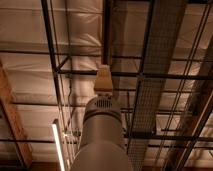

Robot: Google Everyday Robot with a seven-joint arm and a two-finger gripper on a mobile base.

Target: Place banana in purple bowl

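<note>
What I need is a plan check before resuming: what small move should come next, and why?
Probably tilt the view downward to find the workspace. The gripper sits at the tip of the raised arm, mid-frame, against the ceiling beams and a lit tube light. Neither banana nor purple bowl shows, so nothing can be reached for yet.

Cropped and obscured items, upward view.
Noted arm (100, 142) cut off by bottom edge. Logged gripper (103, 80) at arm's upper tip, mid-frame against ceiling (30, 30), visible only as a pale block, detail indistinct. Recorded light tube (58, 147) cropped at bottom edge, cable tray (160, 50) cropped at top, wooden beam (12, 120) cropped at left.
</note>
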